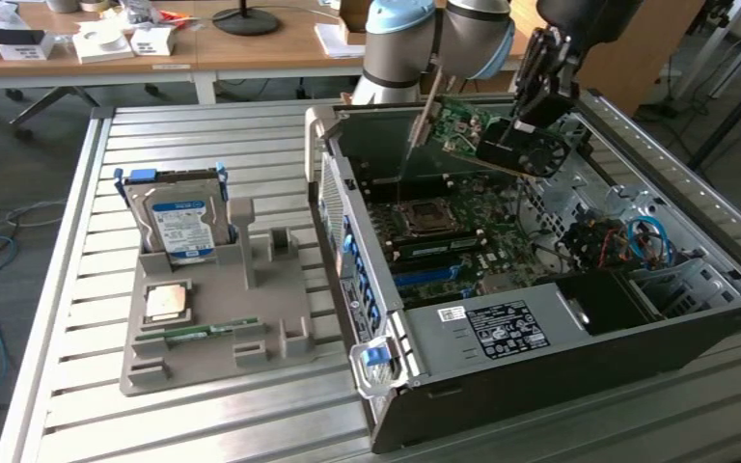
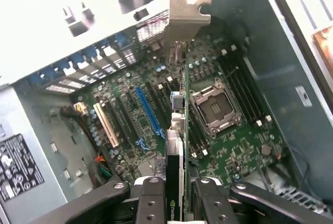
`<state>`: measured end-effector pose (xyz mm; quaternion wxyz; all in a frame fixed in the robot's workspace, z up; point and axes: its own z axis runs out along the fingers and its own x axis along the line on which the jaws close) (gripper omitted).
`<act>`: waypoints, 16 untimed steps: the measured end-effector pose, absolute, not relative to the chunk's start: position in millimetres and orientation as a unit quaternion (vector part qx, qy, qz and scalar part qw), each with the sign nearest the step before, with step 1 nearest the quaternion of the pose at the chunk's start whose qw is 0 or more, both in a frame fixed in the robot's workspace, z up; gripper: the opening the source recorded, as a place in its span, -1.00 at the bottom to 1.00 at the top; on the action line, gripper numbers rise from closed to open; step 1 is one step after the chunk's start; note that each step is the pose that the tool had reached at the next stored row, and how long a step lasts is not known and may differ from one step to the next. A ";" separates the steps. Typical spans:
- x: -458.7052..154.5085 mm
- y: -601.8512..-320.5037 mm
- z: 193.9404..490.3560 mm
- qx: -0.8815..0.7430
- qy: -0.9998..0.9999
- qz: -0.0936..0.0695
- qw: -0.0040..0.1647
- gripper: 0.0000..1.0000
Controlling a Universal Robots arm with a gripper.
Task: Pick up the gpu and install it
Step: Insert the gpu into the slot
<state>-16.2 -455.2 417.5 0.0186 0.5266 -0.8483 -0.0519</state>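
Note:
The gpu (image 1: 467, 135) is a green board with a black fan and a metal bracket. It hangs tilted above the open computer case (image 1: 679, 333), over the back part of the motherboard (image 1: 454, 227). My gripper (image 1: 535, 92) grips it from above on the fan side. In the wrist view the gpu (image 2: 178, 130) runs edge-on away from my gripper (image 2: 176, 203), whose black fingers (image 2: 151, 203) are shut on both faces of the card. Its bracket (image 2: 188, 11) points toward the case's rear wall. Below it lie a blue slot (image 2: 148, 112), a tan slot (image 2: 106, 125) and the processor socket (image 2: 216, 107).
A grey parts holder (image 1: 274, 318) lies on the slatted table at the exterior view's left. It carries a blue-labelled hard drive (image 1: 180, 224), a square processor chip (image 1: 165, 301) and a small green memory stick (image 1: 209, 331). The power supply (image 1: 500, 328) fills the case's near end.

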 end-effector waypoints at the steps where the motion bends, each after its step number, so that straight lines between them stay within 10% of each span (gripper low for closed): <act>1: -16.2 -455.2 417.5 0.535 -0.843 -0.052 0.019 -0.48; 16: -16.2 -455.1 415.7 0.644 -0.763 -0.049 0.026 -0.48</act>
